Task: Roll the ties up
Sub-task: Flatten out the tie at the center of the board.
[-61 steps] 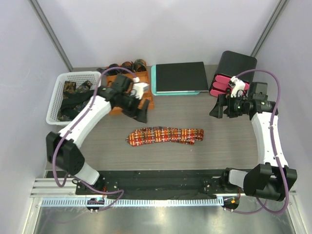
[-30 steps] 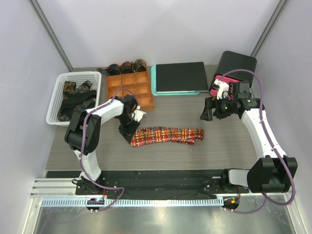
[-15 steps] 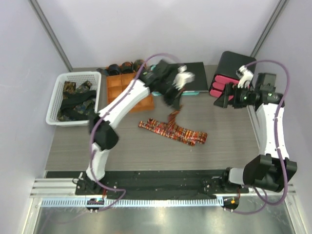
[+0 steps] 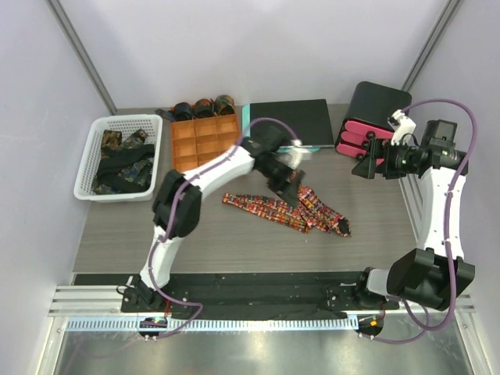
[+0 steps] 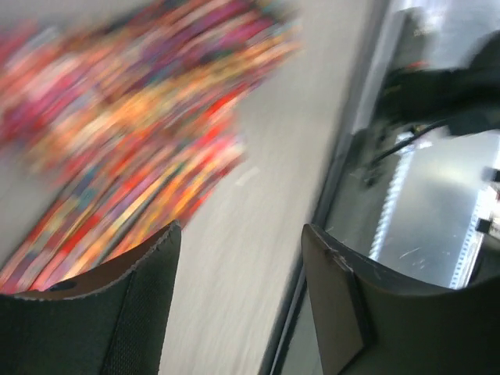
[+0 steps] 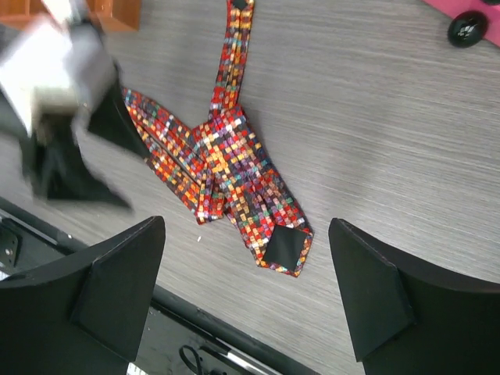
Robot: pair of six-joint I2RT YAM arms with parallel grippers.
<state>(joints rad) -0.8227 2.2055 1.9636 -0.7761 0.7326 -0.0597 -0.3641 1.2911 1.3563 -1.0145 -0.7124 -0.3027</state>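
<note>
A grey wood-grain table (image 4: 375, 234) enclosed by pale walls, seen from above and from both wrists.

**Task state.** Three dark rolled ties (image 4: 203, 106) sit at the far edge of the orange tray (image 4: 205, 144), in the upper left of the overhead view. Several dark unrolled ties (image 4: 117, 160) lie heaped in the white basket (image 4: 92, 168) at the left. The red-orange check tie (image 4: 269, 209) lies flat at the table's centre. It is uncoiled, with its strands crossing and its wide pointed end toward the lower right. Judged from this, rolling of the check tie has not begun and the basket's ties remain to be done.

**Grippers.** The left gripper (image 4: 291, 187) hangs over the tie's middle. Its wrist view, though blurred, shows the fingers apart with only table between them. The right gripper (image 4: 366, 162) waits at the right of the frame, spread wide and empty, and looks down on the tie.

**Change from earlier frames.**
- Two seconds ago the tie lay as one straight horizontal band.
- Half a second ago the left gripper held one part of the tie lifted near the upper centre.
- The tie is now released, and its wide end has shifted toward the lower right.
</note>
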